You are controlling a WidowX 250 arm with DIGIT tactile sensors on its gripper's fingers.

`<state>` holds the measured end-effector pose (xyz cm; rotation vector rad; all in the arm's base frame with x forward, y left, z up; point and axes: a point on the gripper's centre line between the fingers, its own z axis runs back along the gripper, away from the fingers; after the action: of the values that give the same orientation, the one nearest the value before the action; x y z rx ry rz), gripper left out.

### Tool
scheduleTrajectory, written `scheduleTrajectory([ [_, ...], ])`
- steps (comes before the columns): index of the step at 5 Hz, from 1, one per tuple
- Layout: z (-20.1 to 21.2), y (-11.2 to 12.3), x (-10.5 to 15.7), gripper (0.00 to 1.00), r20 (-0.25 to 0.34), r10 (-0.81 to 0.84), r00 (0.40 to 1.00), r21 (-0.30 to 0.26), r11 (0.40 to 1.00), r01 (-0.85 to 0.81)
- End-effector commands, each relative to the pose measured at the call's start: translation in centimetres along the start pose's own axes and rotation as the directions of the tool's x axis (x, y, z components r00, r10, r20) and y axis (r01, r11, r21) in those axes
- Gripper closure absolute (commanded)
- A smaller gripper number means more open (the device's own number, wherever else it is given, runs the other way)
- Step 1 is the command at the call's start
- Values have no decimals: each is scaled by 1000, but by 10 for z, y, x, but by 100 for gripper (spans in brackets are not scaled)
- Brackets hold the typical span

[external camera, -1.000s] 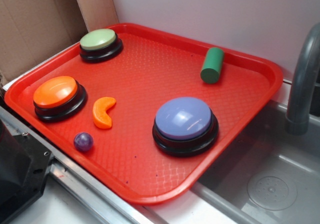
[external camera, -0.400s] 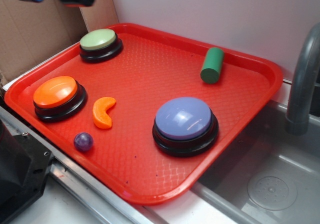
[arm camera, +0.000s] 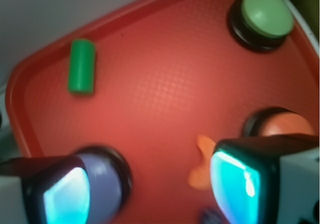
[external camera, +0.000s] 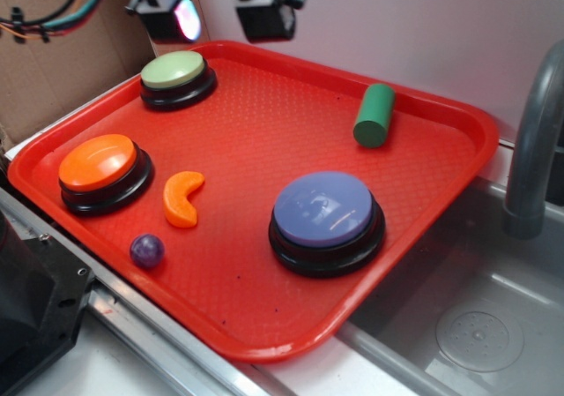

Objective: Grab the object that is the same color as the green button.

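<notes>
One dark-green cylinder (external camera: 374, 115) (arm camera: 82, 66), smooth and matte with flat round ends, lies on its side near the far right rim of the red tray (external camera: 264, 123), well apart from the pale green button (external camera: 176, 77) (arm camera: 265, 14). The gripper (external camera: 220, 17) (arm camera: 150, 184) hangs above the tray's far left edge, fingers spread, grasping nothing.

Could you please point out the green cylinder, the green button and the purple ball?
green cylinder (external camera: 374, 115): exterior view, middle of its side.
green button (external camera: 173, 69): exterior view, top of its dome.
purple ball (external camera: 147, 250): exterior view, its centre.
</notes>
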<state>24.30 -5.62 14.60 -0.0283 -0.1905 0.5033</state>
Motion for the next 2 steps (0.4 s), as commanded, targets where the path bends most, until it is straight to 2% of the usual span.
scheduleTrajectory([
  [1,-47,-51,45,0,85,11,996,-25,1000,-9],
  [2,-79,-66,55,0,68,9,998,-43,999,-6],
])
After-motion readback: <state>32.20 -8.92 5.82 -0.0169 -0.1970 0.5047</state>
